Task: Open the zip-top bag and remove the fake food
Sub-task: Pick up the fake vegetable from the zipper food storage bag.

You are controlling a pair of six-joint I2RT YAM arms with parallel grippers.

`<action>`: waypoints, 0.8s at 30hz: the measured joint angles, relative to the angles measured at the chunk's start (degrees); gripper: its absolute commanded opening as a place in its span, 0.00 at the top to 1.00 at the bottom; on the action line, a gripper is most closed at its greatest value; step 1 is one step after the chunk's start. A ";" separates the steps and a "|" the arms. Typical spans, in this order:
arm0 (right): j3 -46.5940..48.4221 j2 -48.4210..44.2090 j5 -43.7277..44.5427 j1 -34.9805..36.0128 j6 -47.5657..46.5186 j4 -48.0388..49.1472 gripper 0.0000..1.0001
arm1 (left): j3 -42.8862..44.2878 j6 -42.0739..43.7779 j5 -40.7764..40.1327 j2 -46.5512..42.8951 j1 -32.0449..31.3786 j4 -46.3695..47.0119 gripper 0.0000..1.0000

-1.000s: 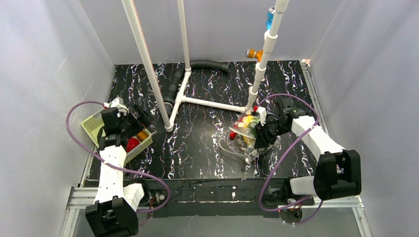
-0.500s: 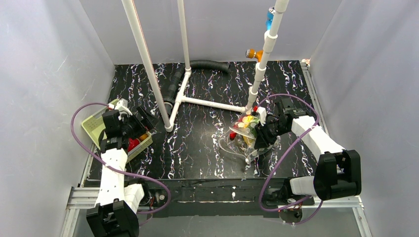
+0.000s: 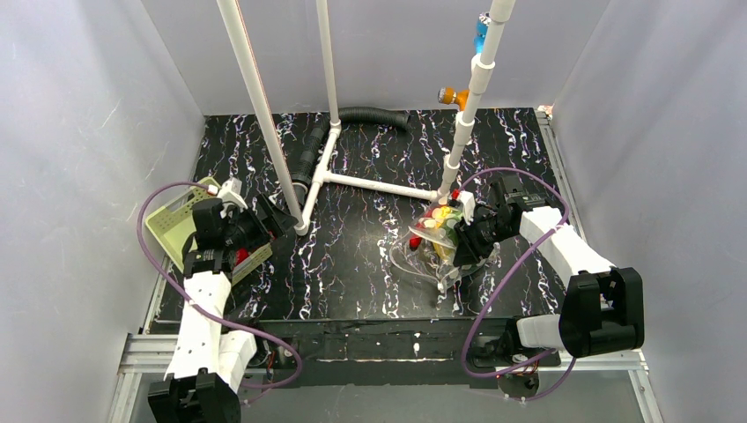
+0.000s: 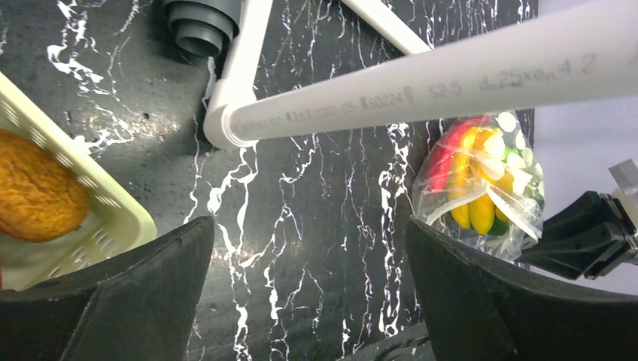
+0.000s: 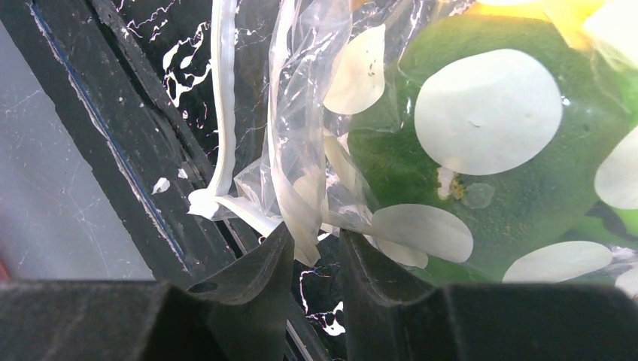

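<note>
Black marble-patterned tabletop (image 3: 352,291) with white veins lies inside a booth of plain grey walls. At centre right of the overhead view, the right gripper (image 5: 312,259) has its fingers drawn narrow, and a fold of clear film from the zip-top bag (image 5: 301,150) is loose at their tips. In its wrist view the bag's pale round dots fill the right half of the frame, over a green piece (image 5: 527,173) of the fake food (image 3: 440,218). A white strip (image 5: 222,98) along the bag's edge hangs down on the left. From above, the bag sits just left of that gripper, its lower part on the table. The bright food is bunched at its upper end, near the foot of a white PVC pipe frame (image 3: 330,154).

At centre left, the left gripper (image 4: 308,301) stands wide with nothing between its fingers, above bare table. Its wrist camera shows a pale green perforated basket (image 4: 113,218) at the left edge, holding an orange-brown rough-skinned round piece (image 4: 37,195). It also shows the bag at the right, with a yellow banana (image 4: 470,203) and a red chili (image 4: 451,143) inside. A grey corrugated hose (image 3: 374,115) lies along the far edge of the table.
</note>
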 measured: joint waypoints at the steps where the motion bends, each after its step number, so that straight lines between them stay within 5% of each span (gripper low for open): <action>1: 0.00 0.00 -0.02 0.00 0.00 0.00 0.64 | -0.11 -0.11 0.20 -0.44 -0.35 -0.28 0.02; 12: 0.00 0.00 -0.02 0.00 0.00 -0.39 0.64 | -4.46 -2.71 3.21 -7.32 -2.05 -1.97 0.02; 24: 0.00 0.00 -0.02 0.00 0.00 -0.42 0.64 | -5.77 -6.45 2.91 -9.66 -12.76 -4.09 0.02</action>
